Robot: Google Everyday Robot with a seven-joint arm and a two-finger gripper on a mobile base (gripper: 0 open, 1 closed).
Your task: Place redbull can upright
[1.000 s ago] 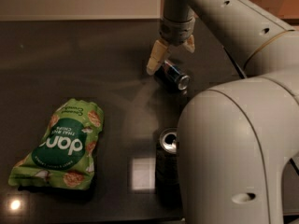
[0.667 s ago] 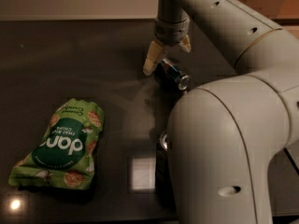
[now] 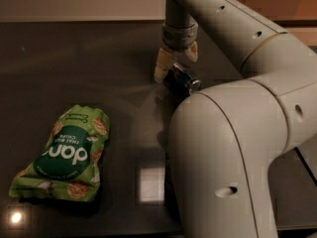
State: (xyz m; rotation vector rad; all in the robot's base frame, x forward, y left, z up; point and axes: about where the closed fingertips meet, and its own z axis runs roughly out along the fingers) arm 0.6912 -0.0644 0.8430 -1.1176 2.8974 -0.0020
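The redbull can (image 3: 181, 78) lies on its side on the dark tabletop (image 3: 99, 58), its silver top pointing to the lower right. My gripper (image 3: 177, 59) hangs straight down just above the can's far end. Its cream fingers (image 3: 161, 65) are spread apart, one on each side of the can, not closed on it. The can's lower end shows just clear of my arm's elbow (image 3: 223, 157).
A green chips bag (image 3: 67, 155) lies flat at the front left. My large arm housing fills the right front and hides the table behind it. A light reflection (image 3: 150, 183) shows on the tabletop near the front edge.
My gripper has shifted a little left and lower over the lying can. My elbow has swung left and now covers the upright can that showed at the front.
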